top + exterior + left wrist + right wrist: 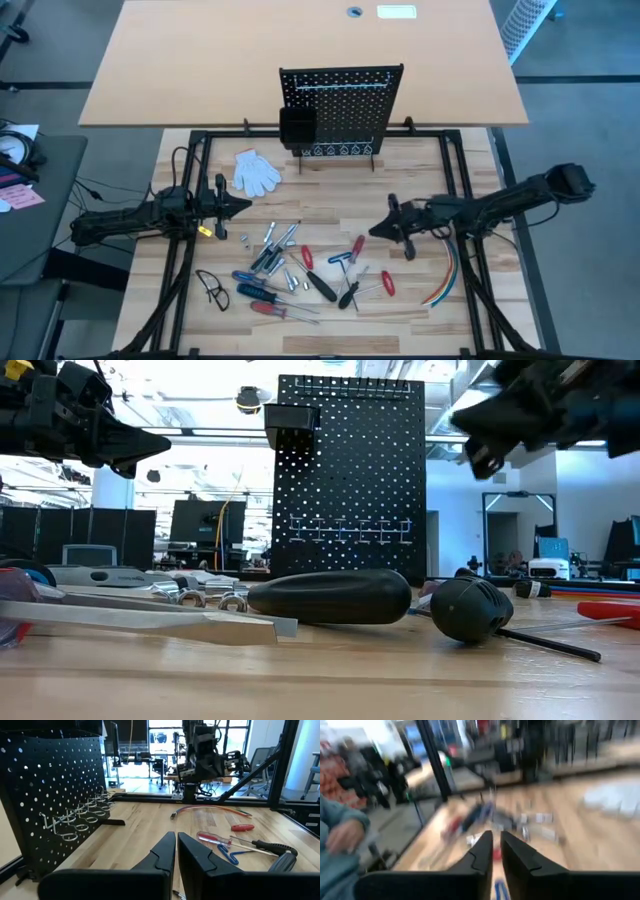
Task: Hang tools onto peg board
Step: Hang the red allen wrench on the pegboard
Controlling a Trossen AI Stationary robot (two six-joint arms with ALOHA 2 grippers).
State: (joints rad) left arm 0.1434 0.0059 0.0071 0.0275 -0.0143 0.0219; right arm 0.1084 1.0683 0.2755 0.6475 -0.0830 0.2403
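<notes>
Peg board: the peg board stands upright at the far middle of the desk, a black bin fixed at its upper left corner and a row of wire hooks across its face; nothing hangs on it.
Tools: the tools lie scattered flat on the near middle of the desk, between the two arms and well apart from the board.
Tool detail: red-handled screwdrivers, a blue T-handle key, a blue-handled screwdriver and silver bits are among them; in the low view a red-handled screwdriver lies closest to the camera.
Left pincer: the left pincer hovers above the desk at the left edge of the tool pile, its fingers pressed together and holding nothing.
Right pincer: the right pincer hangs above the right side of the pile, pointing toward the tools; its fingers stand close with only a narrow slit between them (whether fully pressed together I cannot tell), and nothing is between them.
White glove: a white glove lies to the left of the board's foot, just beyond the left pincer.
Cables: a bundle of coloured cables curves along the right side of the desk.
Glasses: a pair of dark-framed glasses sits at the near left of the pile.
Person: a sleeve and hand show beyond the desk in the right wrist view.
</notes>
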